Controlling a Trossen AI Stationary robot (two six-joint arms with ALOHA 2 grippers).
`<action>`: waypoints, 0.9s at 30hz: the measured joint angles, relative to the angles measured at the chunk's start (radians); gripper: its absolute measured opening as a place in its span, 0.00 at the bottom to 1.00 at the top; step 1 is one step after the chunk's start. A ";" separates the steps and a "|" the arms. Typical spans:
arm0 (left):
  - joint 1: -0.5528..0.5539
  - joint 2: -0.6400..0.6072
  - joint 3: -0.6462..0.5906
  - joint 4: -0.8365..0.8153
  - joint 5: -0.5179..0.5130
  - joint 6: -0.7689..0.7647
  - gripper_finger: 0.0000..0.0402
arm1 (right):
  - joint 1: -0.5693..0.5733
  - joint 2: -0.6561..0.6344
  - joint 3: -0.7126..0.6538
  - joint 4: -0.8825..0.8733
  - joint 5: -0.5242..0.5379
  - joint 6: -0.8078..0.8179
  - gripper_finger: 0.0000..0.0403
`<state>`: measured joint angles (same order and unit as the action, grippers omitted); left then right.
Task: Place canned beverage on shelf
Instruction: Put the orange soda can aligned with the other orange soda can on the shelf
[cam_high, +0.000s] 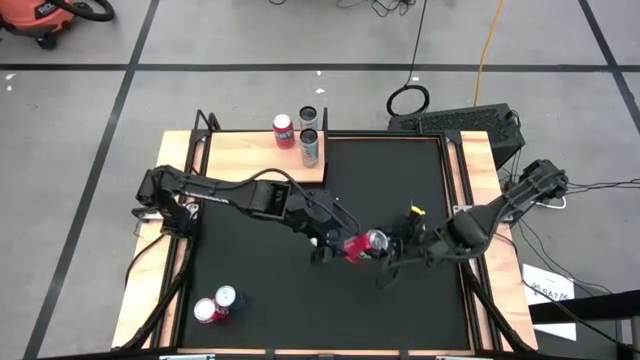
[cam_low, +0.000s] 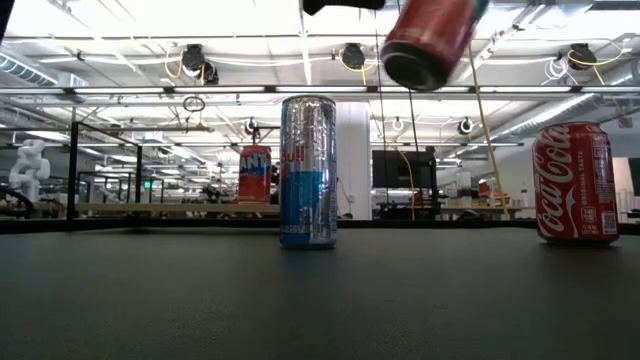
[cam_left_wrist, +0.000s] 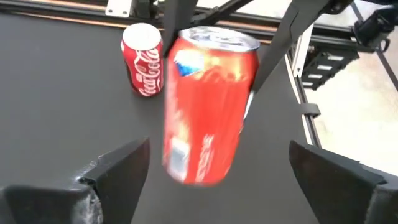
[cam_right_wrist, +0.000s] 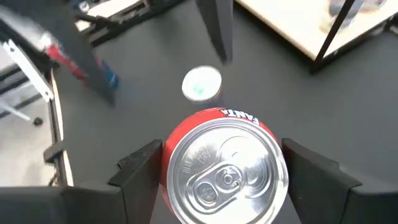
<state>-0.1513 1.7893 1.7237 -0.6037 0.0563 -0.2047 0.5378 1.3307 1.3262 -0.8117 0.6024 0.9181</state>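
Note:
A red Fanta can hangs tilted above the middle of the black mat, with my right gripper shut on it. My left gripper is open at the can's bottom end. Its fingers stand wide on either side of the can without touching it. The low view shows the can high up, clear of the mat. The wooden shelf lies at the table's far left and bears three upright cans. My right gripper pinches the can's side wall between its two fingers, near the top end. It comes slanting down from the table's right, and the fingers lie along the can. The can is lifted clear and tilted, with its lid toward the wrist.
Two cans stand at the mat's near left corner. A Red Bull can and a Coca-Cola can stand upright on the mat in the low view. Another Coca-Cola can stands beyond the held can. A can top shows below it.

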 joint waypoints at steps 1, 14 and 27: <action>0.002 0.003 0.000 0.007 0.000 0.000 0.97 | -0.012 -0.001 0.000 0.008 0.001 -0.007 0.68; 0.052 0.022 0.000 0.030 -0.016 -0.002 0.98 | -0.148 -0.001 0.000 0.189 -0.001 -0.117 0.68; 0.079 0.017 0.000 0.029 -0.034 0.004 0.85 | -0.165 -0.001 0.000 0.225 0.003 -0.147 0.69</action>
<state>-0.0723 1.8062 1.7241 -0.5747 0.0220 -0.2008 0.3724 1.3293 1.3262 -0.5866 0.6052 0.7713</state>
